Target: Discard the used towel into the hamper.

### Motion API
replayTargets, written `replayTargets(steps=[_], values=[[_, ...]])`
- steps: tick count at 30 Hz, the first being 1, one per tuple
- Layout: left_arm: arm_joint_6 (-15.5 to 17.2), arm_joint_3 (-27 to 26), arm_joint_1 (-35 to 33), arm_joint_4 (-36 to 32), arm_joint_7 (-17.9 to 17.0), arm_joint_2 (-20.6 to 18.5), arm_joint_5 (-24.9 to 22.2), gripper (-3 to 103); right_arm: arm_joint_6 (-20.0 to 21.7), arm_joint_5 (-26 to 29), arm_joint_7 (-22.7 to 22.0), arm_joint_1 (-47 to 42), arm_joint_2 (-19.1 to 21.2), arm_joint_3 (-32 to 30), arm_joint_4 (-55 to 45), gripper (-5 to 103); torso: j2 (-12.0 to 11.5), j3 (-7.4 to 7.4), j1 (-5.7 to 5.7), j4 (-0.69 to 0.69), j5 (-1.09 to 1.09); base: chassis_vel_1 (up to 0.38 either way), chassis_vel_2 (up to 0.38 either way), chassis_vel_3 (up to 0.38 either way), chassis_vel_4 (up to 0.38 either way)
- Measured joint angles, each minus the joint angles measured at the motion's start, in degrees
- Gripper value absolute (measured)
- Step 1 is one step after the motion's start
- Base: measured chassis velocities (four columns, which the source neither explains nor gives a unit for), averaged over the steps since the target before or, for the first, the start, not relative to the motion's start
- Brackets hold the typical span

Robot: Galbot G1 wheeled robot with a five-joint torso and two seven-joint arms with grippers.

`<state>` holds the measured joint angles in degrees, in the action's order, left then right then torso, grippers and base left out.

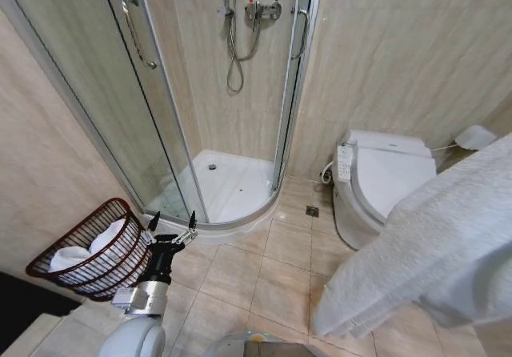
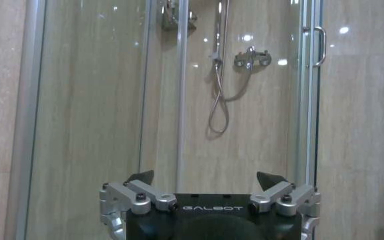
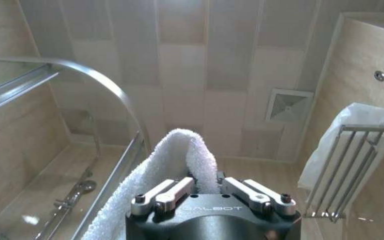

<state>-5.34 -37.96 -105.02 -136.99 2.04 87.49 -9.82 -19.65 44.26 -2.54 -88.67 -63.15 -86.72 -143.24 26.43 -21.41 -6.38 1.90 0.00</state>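
Observation:
The hamper (image 1: 120, 270), a dark red-brown wire basket, stands on the floor at the left wall with white cloth (image 1: 72, 255) lying inside it. My left gripper (image 1: 173, 221) (image 2: 205, 177) is open and holds nothing, just right of the hamper's rim, pointing toward the shower. A big white towel (image 1: 432, 245) hangs in the right foreground of the head view. In the right wrist view my right gripper (image 3: 205, 187) is shut on this towel (image 3: 178, 150), whose fold rises between the fingers.
A curved glass shower enclosure (image 1: 160, 133) with a white tray (image 1: 228, 185) stands ahead. A toilet (image 1: 380, 185) sits right of it, with a floor drain (image 1: 312, 210) between. A wall towel rack (image 3: 342, 170) carries a white cloth.

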Motion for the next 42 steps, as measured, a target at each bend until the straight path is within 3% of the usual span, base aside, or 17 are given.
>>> replayTargets(steps=[42], values=[[0.0,0.0,0.0,0.0,0.0,0.0,0.0,100,0.02,-0.2,0.75,0.69,0.94,1.19,0.01,5,9.75,-5.83,-3.9,0.0,0.0,0.0,0.0,0.0,0.0]])
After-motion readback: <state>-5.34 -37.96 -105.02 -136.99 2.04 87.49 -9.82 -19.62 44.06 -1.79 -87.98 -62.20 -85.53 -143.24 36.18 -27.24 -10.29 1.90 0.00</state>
